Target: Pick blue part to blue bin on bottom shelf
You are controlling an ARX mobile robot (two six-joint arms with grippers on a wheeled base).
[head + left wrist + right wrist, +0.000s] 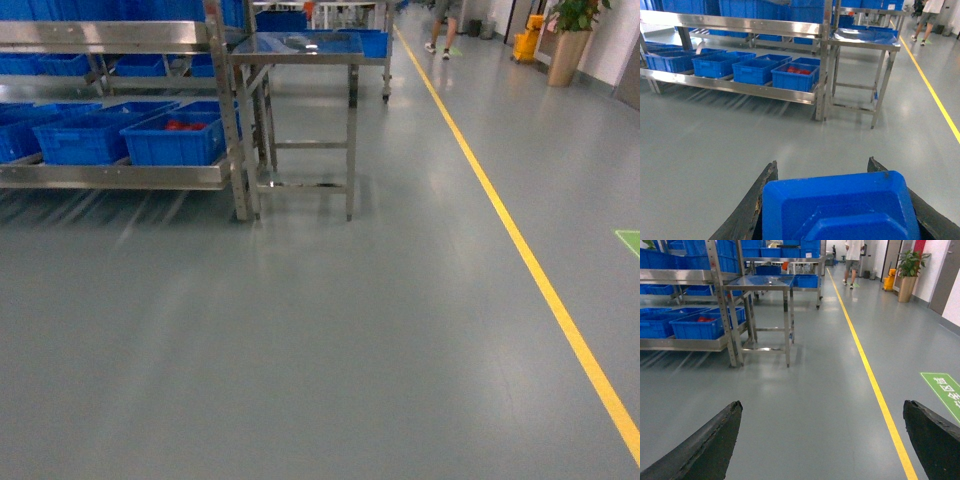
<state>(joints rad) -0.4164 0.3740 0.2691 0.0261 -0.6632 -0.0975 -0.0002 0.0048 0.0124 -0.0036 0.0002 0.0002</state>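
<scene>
Between the dark fingers [747, 210] of the left tool [837, 200] sits the blue part [840, 207], clamped on both sides and filling the bottom of the left wrist view. Ahead of that tool and somewhat to its left, across bare grey floor [740, 135], stands the bottom shelf [740, 86] with its row of blue bins [757, 69]; the nearest-right bin [795, 75] holds something red. Ahead and to the right of the tool is a small steel table [865, 40]. The right tool [825, 440] is spread wide, with nothing between its fingers, over floor beside a yellow line [875, 385].
</scene>
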